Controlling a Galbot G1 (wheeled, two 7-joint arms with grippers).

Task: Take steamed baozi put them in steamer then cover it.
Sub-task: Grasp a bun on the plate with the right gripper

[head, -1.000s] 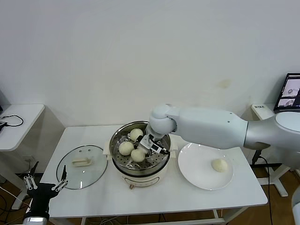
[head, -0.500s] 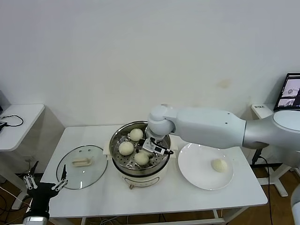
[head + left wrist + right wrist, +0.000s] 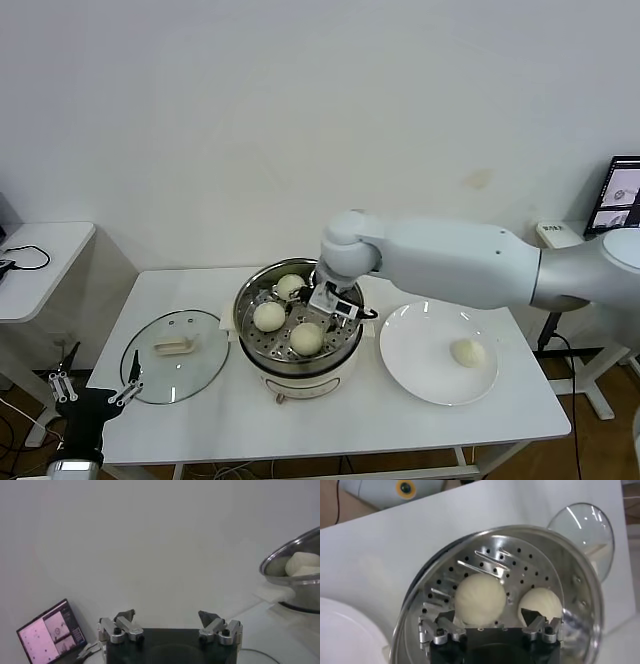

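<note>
- Right tool (image 3: 331, 302), head view: it sits at frame centre, over the right half of the steamer (image 3: 262, 352), with its fingers spread apart and nothing between them. Three steamed baozi lie on the perforated tray: one at the back (image 3: 290, 286), one on the left (image 3: 269, 316), one at the front (image 3: 306, 338) just below the tool. The fourth baozi (image 3: 467, 352) rests on the white plate (image 3: 415, 365) at right of centre. The cover (image 3: 175, 355) lies flat on the bench (image 3: 330, 412) left of the steamer, handle up.
- Left tool (image 3: 95, 392), head view: parked at the lower left corner, beyond the bench edge, fingers apart and empty.
- Left wrist view: the left tool (image 3: 170, 622) shows at the bottom, its fingers wide apart, holding nothing. The steamer's rim (image 3: 280, 562) enters at the right edge with a baozi (image 3: 302, 562) inside.
- Right wrist view: the right tool (image 3: 490, 621) stands at the bottom centre, fingers apart, just above a baozi (image 3: 480, 599) on the tray; a second baozi (image 3: 542, 605) lies beside it. The cover (image 3: 585, 522) shows at the upper right and the plate (image 3: 345, 630) at the lower left.
</note>
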